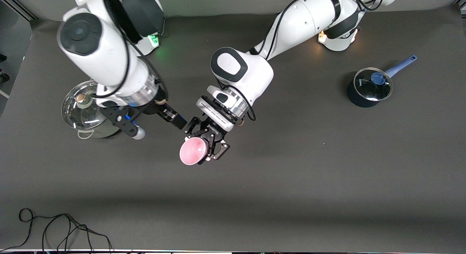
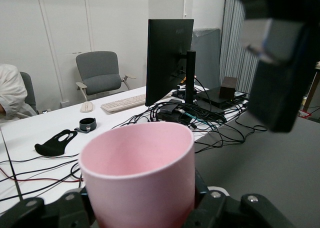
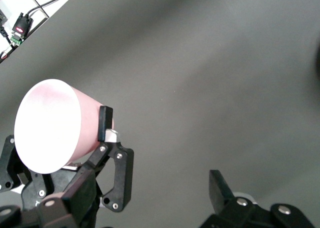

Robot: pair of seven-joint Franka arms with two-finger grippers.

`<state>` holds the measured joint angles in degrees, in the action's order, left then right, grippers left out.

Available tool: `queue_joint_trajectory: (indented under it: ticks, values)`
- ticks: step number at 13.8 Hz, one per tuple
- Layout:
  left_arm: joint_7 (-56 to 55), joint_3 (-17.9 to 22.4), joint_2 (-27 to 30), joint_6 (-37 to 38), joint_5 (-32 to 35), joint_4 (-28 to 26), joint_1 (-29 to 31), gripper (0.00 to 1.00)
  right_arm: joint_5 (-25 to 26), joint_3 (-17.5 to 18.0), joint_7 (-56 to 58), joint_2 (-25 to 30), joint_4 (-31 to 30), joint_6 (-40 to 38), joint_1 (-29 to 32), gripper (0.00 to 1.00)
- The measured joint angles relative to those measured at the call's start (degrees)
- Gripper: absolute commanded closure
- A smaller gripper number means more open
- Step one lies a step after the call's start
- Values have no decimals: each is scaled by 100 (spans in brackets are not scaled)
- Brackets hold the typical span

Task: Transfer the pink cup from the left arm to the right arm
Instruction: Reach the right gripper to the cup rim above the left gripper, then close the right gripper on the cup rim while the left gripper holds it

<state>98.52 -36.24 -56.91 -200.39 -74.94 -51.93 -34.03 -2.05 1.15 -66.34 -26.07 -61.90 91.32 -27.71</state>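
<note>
While the left arm's black skeletal claw gripper clamps the small pale pink plastic cup above bare dark table, the right arm's open bar-jaw gripper hovers beside it; claw gripper lettering reads ROBOTIQ.

Dark grey table: lidded steel pot, blue saucepan, black cable.

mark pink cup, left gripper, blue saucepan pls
pink cup (image 1: 192,151), front view, inside of its open mouth
left gripper (image 1: 210,144), front view, between the claw fingertips shut on the cup
blue saucepan (image 1: 358,98), front view, dark outer wall
</note>
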Motion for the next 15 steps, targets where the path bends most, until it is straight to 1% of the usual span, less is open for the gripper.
queue_joint_trajectory:
  ticks: [2, 5, 7, 11, 15]
  values:
    - [-2, 4, 0, 0, 0, 0, -1, 100, 47, -37, -1, -61, 134, 3, 8, 0]
    - [-5, 4, 0, 0, 0, 2, -3, 100, 50, -121, -1, -133, 504, 3, 82, 0]
    - [-6, 5, 0, 0, 0, 2, -4, 100, 50, -125, 0, -277, 649, 144, 104, 0]
    - [-9, 5, 0, 0, 0, 3, -22, 100, 50, -124, 0, -697, 734, 591, 101, 0]
    - [-13, 5, 0, 0, 0, 3, -89, 100, 51, -123, 0, -798, 757, 763, 100, 1]
